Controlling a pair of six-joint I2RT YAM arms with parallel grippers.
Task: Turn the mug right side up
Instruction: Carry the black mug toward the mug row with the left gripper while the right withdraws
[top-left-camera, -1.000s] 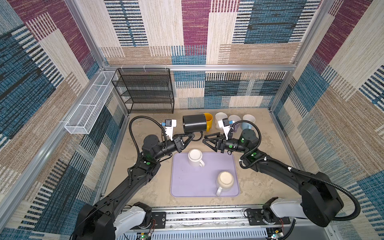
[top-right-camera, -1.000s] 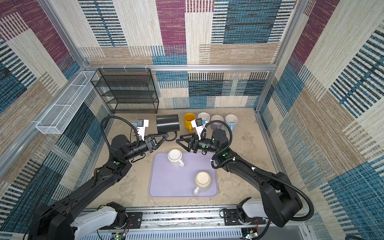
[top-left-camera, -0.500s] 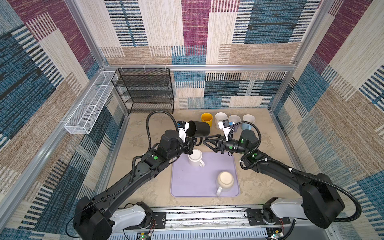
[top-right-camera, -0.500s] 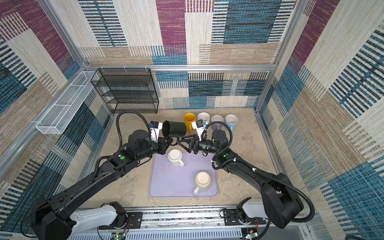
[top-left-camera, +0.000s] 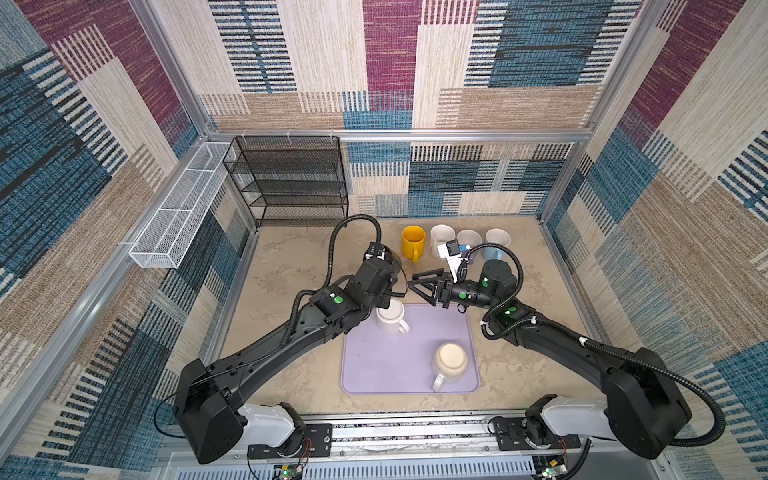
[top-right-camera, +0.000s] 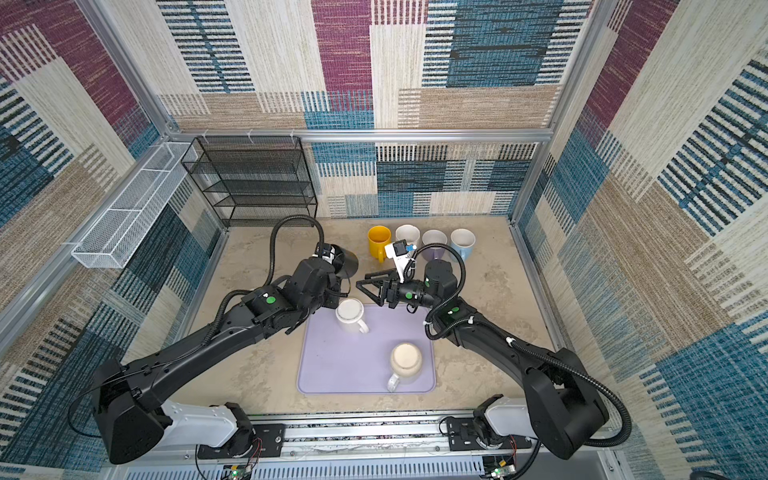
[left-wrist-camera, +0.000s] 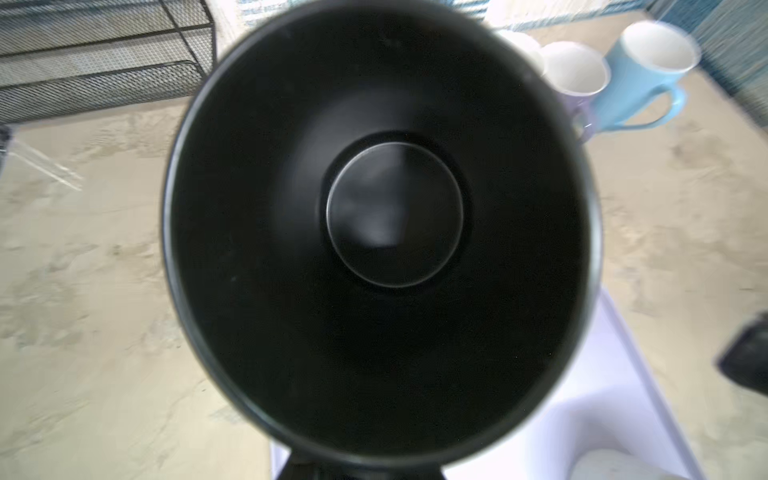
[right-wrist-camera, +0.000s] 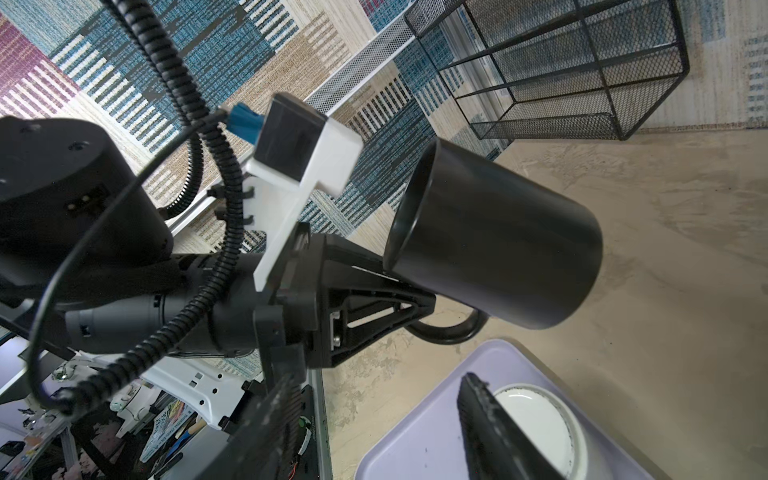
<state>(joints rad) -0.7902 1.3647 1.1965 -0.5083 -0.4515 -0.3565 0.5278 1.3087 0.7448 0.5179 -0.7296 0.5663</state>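
Grip: left gripper (right-wrist-camera: 415, 309) clamped on the black mug (right-wrist-camera: 498, 241) by its handle. The mug is off the table, tilted, mouth toward my left wrist camera. I judge this hold lets the wrist roll it upright. Right gripper (top-left-camera: 417, 286) alongside, jaws apart, empty.

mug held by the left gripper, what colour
The mug is black, shown best in the right wrist view.

The black mug (right-wrist-camera: 498, 245) looks matt, the lilac mat (top-left-camera: 395, 365) smooth.
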